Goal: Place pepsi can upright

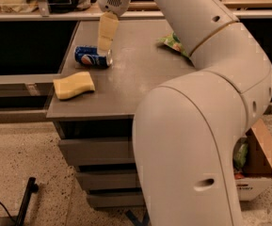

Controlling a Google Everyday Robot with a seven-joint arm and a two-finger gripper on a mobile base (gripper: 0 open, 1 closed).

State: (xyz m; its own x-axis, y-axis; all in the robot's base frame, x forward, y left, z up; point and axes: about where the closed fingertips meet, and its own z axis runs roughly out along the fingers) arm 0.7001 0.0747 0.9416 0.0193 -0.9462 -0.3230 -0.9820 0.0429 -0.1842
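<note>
The pepsi can (92, 57) is a small blue can with a round red-white-blue logo. It lies on its side on the grey table top (126, 88), near the left edge. My gripper (106, 37) hangs from the white arm just above the can's right end, its pale yellow fingers (107, 29) pointing down at the can. It holds nothing that I can see.
A yellow sponge (73, 84) lies at the table's front left corner. A green snack bag (174, 43) lies at the back right, partly hidden by my arm. My large white arm (196, 126) covers the right side. Drawers (98, 149) sit below the table top.
</note>
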